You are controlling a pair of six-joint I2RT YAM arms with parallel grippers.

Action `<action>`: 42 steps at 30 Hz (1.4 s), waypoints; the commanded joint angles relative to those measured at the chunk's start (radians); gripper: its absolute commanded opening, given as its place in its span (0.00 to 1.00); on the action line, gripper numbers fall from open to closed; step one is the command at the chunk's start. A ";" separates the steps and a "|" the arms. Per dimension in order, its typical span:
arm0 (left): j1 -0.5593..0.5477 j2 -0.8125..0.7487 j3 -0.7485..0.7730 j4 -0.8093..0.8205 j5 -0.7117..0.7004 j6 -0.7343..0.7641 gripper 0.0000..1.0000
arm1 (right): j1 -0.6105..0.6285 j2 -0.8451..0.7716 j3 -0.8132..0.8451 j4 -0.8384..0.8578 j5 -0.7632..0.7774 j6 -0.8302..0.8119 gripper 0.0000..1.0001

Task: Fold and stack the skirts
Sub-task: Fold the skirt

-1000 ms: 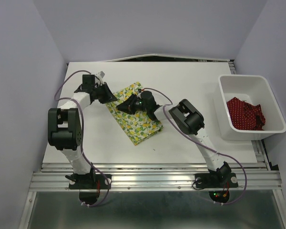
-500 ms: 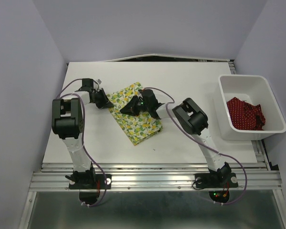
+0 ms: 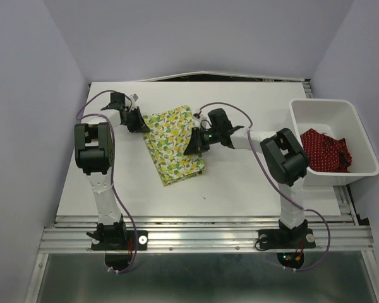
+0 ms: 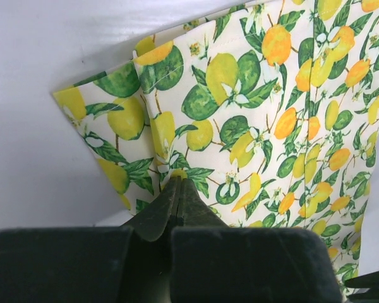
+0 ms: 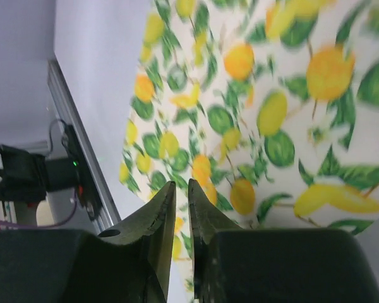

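Note:
The lemon-print skirt (image 3: 172, 144) lies flat on the white table, folded into a broad rectangle; it fills the left wrist view (image 4: 271, 107) and the right wrist view (image 5: 271, 107). My left gripper (image 3: 138, 122) is at its far-left corner, jaws shut, pinching the cloth edge (image 4: 179, 182). My right gripper (image 3: 192, 145) hovers over the skirt's right edge with its jaws almost closed, a thin gap between them and nothing in it (image 5: 177, 189). The red dotted skirt (image 3: 325, 151) lies crumpled in the white bin.
The white plastic bin (image 3: 303, 164) stands at the table's right edge. The table's near edge and metal rail (image 3: 202, 230) run in front of the arm bases. Purple walls close in the left, back and right.
My left gripper moved down at the skirt's left corner. My right gripper slid right to the skirt's right edge. The skirt now lies narrower and more upright.

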 commanded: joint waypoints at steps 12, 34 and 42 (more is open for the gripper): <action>-0.019 -0.318 -0.042 -0.007 -0.042 0.408 0.31 | 0.018 0.144 -0.097 -0.017 -0.078 -0.061 0.17; -0.513 -1.355 -1.098 0.077 -0.350 1.495 0.99 | 0.018 0.029 -0.104 0.017 -0.054 -0.020 0.22; -0.795 -1.242 -1.194 0.246 -0.502 1.357 0.99 | 0.018 0.080 -0.093 -0.012 -0.042 -0.023 0.21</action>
